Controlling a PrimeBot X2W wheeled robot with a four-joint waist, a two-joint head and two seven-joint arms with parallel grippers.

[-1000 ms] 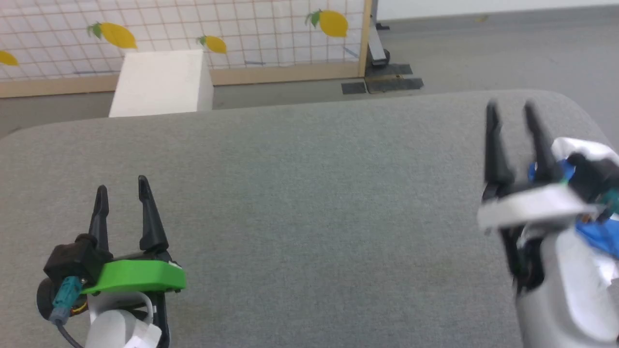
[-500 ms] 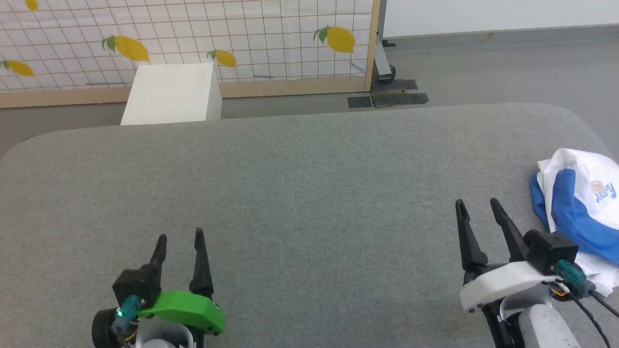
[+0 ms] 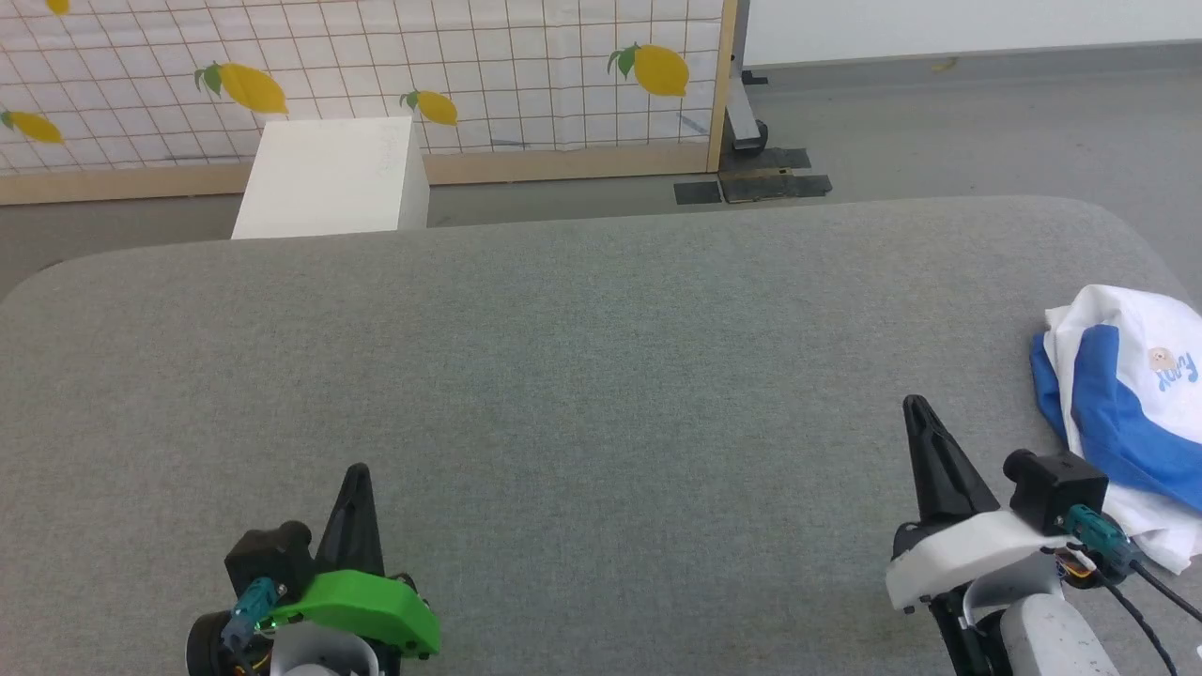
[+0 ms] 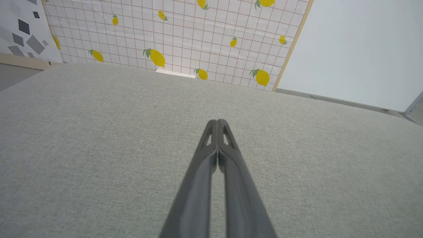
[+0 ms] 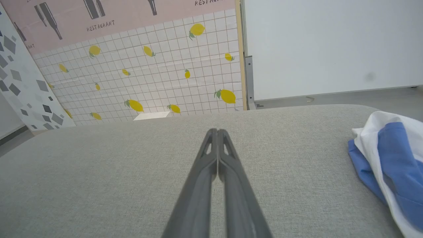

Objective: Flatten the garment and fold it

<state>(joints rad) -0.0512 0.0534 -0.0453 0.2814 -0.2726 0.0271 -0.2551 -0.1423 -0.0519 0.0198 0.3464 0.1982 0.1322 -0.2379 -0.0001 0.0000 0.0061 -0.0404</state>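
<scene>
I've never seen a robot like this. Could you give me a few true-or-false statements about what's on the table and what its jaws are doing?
1. The shirt lies spread flat in the middle of the table. False: it is bunched up at the table's right edge.
2. The left jaws and the right jaws are both shut. True.
3. The right jaws hold the shirt. False: they grip nothing; the shirt lies to their right.
4. A white box stands beyond the table. True.

Left pincer, right pincer — closed
</scene>
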